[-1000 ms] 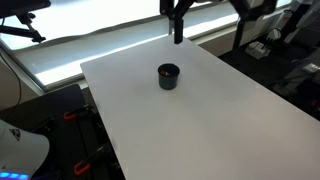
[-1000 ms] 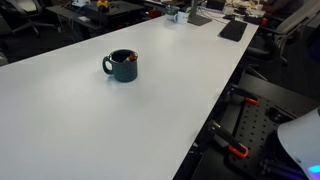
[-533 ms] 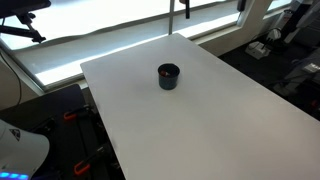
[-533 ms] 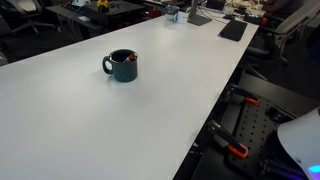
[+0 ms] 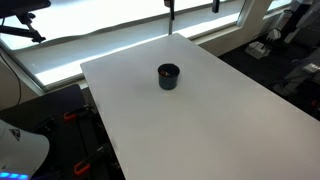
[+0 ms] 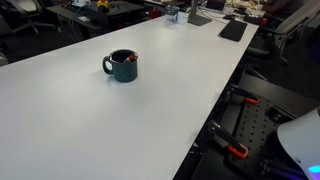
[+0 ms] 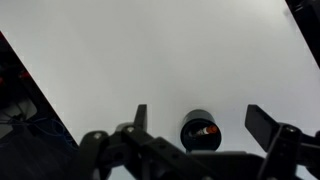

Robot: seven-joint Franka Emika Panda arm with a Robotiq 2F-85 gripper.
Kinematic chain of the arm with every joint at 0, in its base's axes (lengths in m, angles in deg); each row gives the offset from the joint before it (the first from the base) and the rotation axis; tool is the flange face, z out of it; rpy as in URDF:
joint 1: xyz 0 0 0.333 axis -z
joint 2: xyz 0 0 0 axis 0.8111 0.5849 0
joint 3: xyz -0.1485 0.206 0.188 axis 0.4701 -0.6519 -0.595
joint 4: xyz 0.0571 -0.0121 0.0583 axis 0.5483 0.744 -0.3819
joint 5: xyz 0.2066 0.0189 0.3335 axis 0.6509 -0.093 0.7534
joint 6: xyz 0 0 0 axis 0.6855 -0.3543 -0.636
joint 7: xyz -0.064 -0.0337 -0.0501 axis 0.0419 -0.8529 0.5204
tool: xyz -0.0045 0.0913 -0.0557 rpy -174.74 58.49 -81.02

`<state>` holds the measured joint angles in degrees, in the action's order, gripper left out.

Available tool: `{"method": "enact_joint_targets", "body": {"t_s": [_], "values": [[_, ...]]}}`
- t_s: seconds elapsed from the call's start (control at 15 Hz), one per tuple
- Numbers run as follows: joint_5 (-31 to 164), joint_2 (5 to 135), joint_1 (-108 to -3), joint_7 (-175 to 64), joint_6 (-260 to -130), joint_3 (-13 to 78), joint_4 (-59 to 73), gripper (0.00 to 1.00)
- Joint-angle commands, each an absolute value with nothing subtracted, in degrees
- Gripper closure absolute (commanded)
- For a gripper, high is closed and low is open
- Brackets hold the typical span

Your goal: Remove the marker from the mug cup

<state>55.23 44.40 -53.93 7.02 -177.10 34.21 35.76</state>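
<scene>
White table (image 5: 200,120), exterior view: one mug cup (image 5: 168,76), upright near the middle, handle hidden from this side. Exterior view, closer: one marker (image 6: 128,57) leaning inside, reddish tip at rim. Wrist view: gripper (image 7: 200,115) high overhead, two fingers (image 7: 262,122) spread wide, empty. Cup framed between them, probably lined up for descent onto marker.

Dark mug cup (image 5: 168,78) upright on white desk (image 5: 210,125), just above frame centre; faint reddish marker (image 5: 163,71) end inside its rim.
</scene>
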Motion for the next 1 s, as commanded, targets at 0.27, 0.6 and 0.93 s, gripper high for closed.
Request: {"method": "enact_joint_targets", "body": {"t_s": [0.27, 0.6, 0.93], "values": [[61.3, 44.2, -53.4, 20.5, -188.8, 36.2, 37.0, 0.0], [72.7, 48.2, -54.4, 41.7, -195.9, 37.8, 34.4, 0.0], [85.6, 52.6, -54.9, 60.8, -192.7, 35.2, 33.8, 0.0]]}}
